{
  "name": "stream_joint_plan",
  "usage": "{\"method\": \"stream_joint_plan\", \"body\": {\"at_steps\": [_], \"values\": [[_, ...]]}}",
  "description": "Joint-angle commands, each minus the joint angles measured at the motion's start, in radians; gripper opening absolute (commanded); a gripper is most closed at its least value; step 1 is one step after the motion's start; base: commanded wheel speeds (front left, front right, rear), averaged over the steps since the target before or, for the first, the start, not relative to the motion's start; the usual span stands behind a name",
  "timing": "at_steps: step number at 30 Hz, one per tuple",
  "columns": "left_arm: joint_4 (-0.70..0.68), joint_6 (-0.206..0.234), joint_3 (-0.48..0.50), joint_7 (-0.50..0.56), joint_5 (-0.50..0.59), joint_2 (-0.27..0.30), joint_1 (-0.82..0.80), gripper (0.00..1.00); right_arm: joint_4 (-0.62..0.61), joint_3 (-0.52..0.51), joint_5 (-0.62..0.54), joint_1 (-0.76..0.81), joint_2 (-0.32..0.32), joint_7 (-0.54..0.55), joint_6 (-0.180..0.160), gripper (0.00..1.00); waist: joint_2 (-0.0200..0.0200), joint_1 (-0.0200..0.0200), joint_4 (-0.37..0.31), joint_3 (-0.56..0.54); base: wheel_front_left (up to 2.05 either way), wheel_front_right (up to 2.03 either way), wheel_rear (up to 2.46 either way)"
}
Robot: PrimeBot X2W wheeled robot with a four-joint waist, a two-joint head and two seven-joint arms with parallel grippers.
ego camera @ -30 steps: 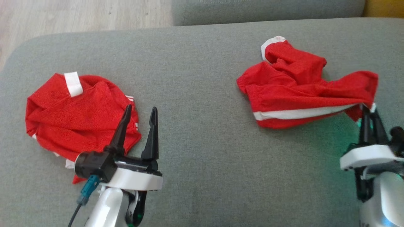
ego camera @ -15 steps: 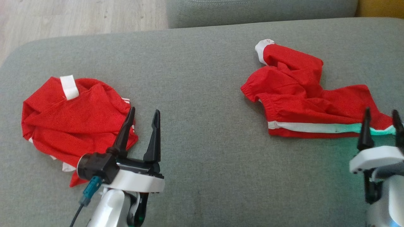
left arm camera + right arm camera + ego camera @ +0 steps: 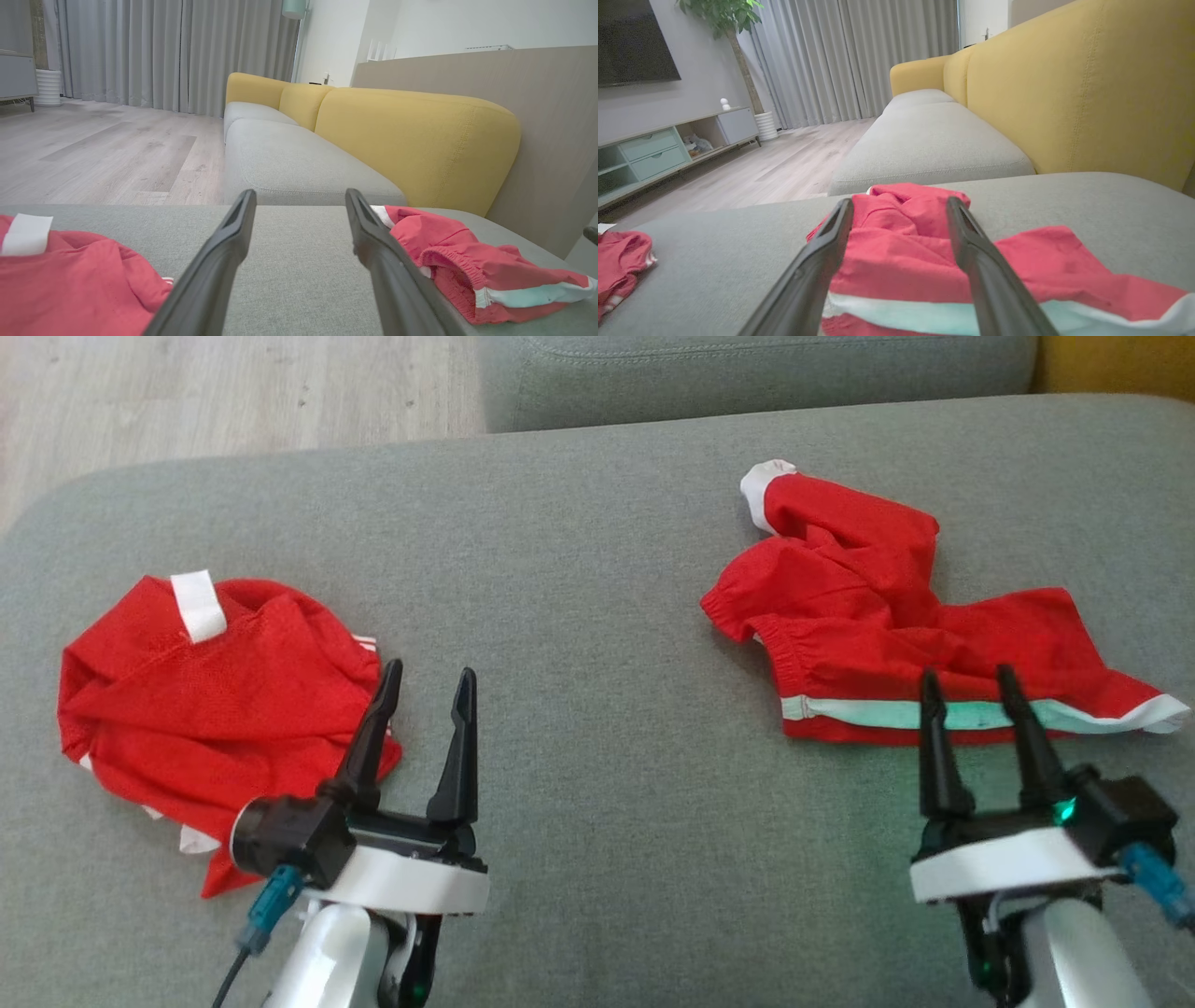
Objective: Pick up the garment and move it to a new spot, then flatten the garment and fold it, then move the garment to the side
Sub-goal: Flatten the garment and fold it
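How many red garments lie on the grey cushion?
2. The left garment lies crumpled beside the left gripper; the right garment is spread out just beyond the right gripper. Nothing seems to hide a third.

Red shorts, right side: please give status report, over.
Left gripper open, empty. Right gripper open, empty, by the red shorts. Shorts crumpled on grey cushion, unheld. Nothing in the way.

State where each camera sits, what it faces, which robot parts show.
Head: on the head, down at the grey cushion; left gripper, right gripper open.
Left wrist: on the left arm, along its fingers toward the yellow sofa.
Right wrist: on the right arm, along its fingers over the red shorts.
Shared: both wrists see the shorts.
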Motion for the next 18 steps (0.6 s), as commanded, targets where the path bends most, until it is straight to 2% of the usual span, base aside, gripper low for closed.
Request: {"method": "stream_joint_plan", "body": {"at_steps": [1, 5, 11, 18], "values": [[-0.036, -0.002, 0.027, -0.005, 0.004, 0.001, -0.019, 1.00, -0.042, 0.035, 0.005, -0.015, -0.005, -0.010, 0.004, 1.00, 0.0000, 0.0000, 0.002, 0.003, 0.00, 0.00, 0.00], [-0.035, -0.005, 0.024, -0.005, 0.008, 0.001, -0.026, 1.00, -0.031, 0.075, 0.000, -0.014, -0.005, -0.011, 0.004, 1.00, 0.0000, 0.0000, 0.017, 0.015, 0.00, 0.00, 0.00], [-0.032, -0.006, 0.012, -0.005, 0.006, 0.001, -0.033, 1.00, 0.126, 0.145, -0.025, -0.069, -0.005, 0.002, 0.004, 1.00, 0.0000, 0.0000, 0.043, 0.034, 0.00, 0.00, 0.00], [-0.024, -0.003, -0.006, -0.005, 0.000, 0.001, -0.044, 1.00, 0.290, 0.157, -0.045, -0.164, -0.005, 0.039, 0.004, 1.00, 0.0000, 0.0000, 0.079, 0.054, 0.00, 0.00, 0.00]]}}
